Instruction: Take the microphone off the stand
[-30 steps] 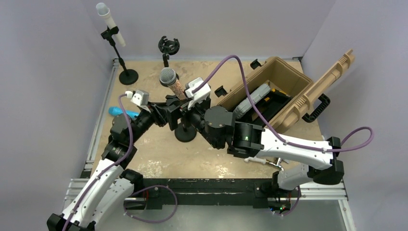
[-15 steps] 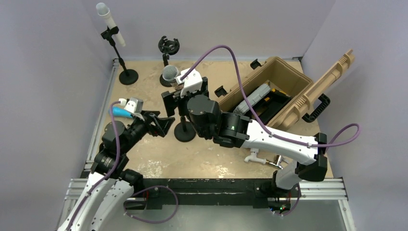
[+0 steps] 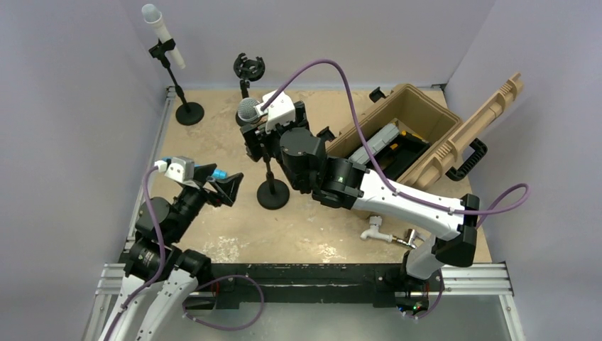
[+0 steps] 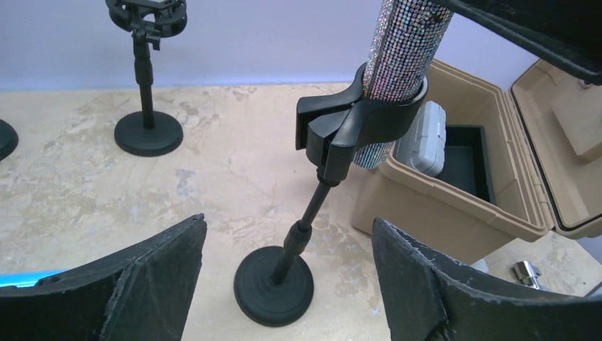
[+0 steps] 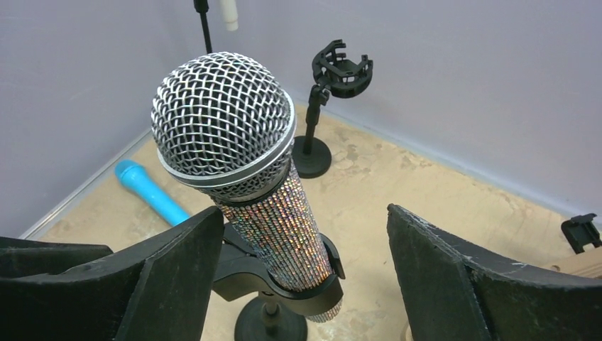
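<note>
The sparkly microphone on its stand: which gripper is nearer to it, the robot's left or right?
Right. The right gripper straddles the microphone, a finger on each side; the left gripper sits back, low, facing the stand.

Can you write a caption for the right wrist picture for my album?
Sparkly microphone clipped in its stand, with the open right gripper straddling it.

microphone head in full view, stand base cropped below

Bright, even light; soft shadows, sharp focus.
</note>
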`<action>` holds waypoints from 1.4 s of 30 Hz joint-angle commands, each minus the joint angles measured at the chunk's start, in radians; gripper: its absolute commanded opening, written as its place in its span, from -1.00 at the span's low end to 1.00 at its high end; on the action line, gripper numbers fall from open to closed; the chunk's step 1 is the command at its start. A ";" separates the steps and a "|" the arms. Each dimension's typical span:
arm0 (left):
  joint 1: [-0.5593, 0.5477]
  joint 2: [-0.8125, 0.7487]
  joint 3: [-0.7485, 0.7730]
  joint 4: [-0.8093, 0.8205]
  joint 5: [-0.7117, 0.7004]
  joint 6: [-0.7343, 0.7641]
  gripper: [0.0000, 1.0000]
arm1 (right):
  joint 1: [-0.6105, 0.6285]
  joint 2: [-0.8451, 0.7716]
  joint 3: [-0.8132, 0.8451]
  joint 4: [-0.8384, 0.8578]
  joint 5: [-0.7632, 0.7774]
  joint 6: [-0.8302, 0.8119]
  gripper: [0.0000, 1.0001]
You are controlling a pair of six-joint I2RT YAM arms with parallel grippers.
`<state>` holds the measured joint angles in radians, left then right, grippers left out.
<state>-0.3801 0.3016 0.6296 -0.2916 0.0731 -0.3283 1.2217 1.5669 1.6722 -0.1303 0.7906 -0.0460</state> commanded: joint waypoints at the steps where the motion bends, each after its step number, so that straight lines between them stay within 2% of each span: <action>1: -0.002 0.028 0.004 0.088 -0.006 0.073 0.69 | -0.018 0.026 0.039 0.061 -0.032 -0.066 0.60; 6: -0.002 0.066 0.018 0.130 0.034 0.104 0.72 | -0.022 0.050 0.051 0.073 -0.060 -0.076 0.48; 12: -0.002 0.119 -0.008 0.187 0.118 0.140 0.84 | -0.024 0.058 0.040 0.109 -0.075 -0.109 0.21; 14: -0.002 0.141 -0.037 0.238 0.177 0.180 0.93 | -0.026 0.048 0.023 0.123 -0.089 -0.113 0.07; 16: 0.003 0.170 -0.061 0.308 0.219 0.203 1.00 | -0.029 0.029 0.002 0.145 -0.111 -0.120 -0.17; 17: 0.014 0.191 -0.066 0.348 0.234 0.198 1.00 | -0.030 0.021 -0.010 0.161 -0.124 -0.126 -0.27; 21: 0.146 0.308 -0.042 0.455 0.436 0.158 1.00 | -0.031 0.006 -0.032 0.185 -0.141 -0.152 -0.60; 24: 0.170 0.374 -0.048 0.510 0.473 0.181 1.00 | -0.035 0.008 -0.035 0.185 -0.134 -0.168 -0.86; 27: 0.191 0.401 -0.093 0.639 0.545 0.200 1.00 | -0.044 -0.010 -0.058 0.199 -0.147 -0.176 -0.93; 32: 0.194 0.488 -0.053 0.652 0.626 0.319 1.00 | -0.060 -0.034 -0.080 0.215 -0.183 -0.169 -0.95; 36: 0.209 0.563 -0.018 0.707 0.741 0.319 0.97 | -0.063 -0.030 -0.069 0.210 -0.203 -0.164 -0.96; 42: 0.277 0.622 -0.034 0.888 0.767 0.226 0.89 | -0.064 -0.027 -0.063 0.200 -0.211 -0.164 -0.97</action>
<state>-0.1467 0.9180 0.5709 0.3988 0.7708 -0.0681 1.1633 1.5829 1.5826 0.0006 0.6018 -0.2039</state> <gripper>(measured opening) 0.958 0.408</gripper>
